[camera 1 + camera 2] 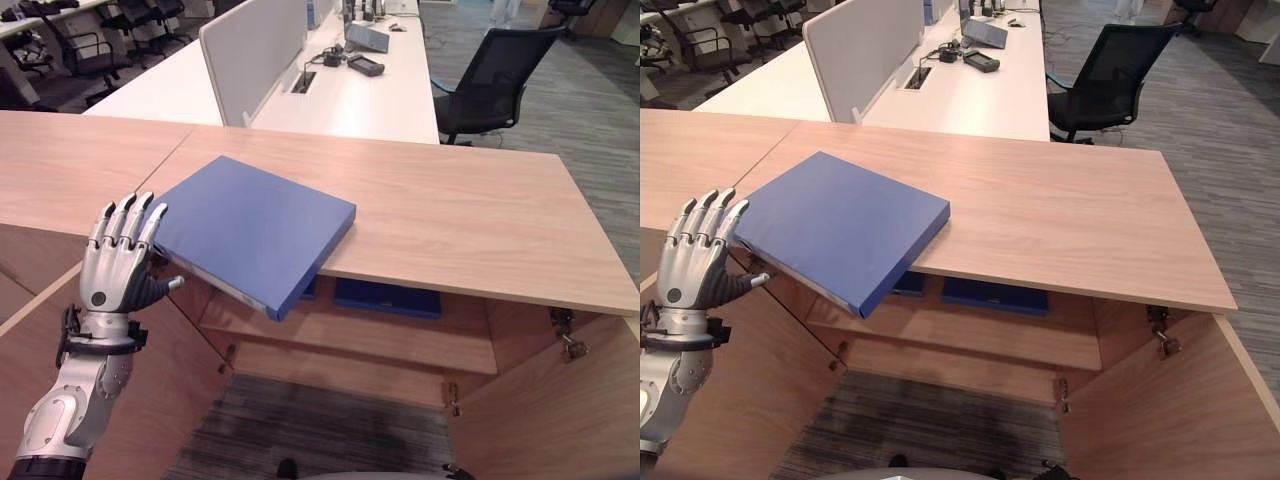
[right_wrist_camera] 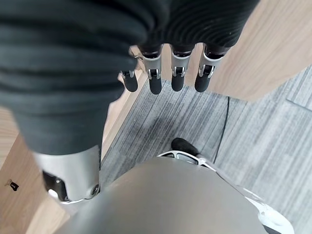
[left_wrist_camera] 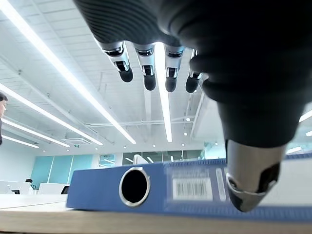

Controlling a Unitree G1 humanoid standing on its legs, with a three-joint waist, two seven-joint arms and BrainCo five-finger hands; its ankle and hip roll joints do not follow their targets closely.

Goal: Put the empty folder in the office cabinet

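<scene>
The blue lever-arch folder lies flat on the wooden cabinet worktop, skewed, with one corner and its spine overhanging the front edge above the open cabinet. The left wrist view shows the spine's round finger hole and a barcode label.

The left hand is raised at the folder's near-left corner, fingers straight and spread; the fingertips reach the folder's edge and the thumb points below it — nothing is clamped. The right hand hangs low beside the cabinet, fingers straight and apart, over grey striped carpet, holding nothing.

Inside the cabinet, a shelf carries further blue folders lying flat. Both doors stand open, one on each side — the right door shows its hinges.

Behind the cabinet, a long white desk with a grey divider panel holds small devices and cables. A black mesh office chair stands beside it. The ceiling carries rows of strip lights.
</scene>
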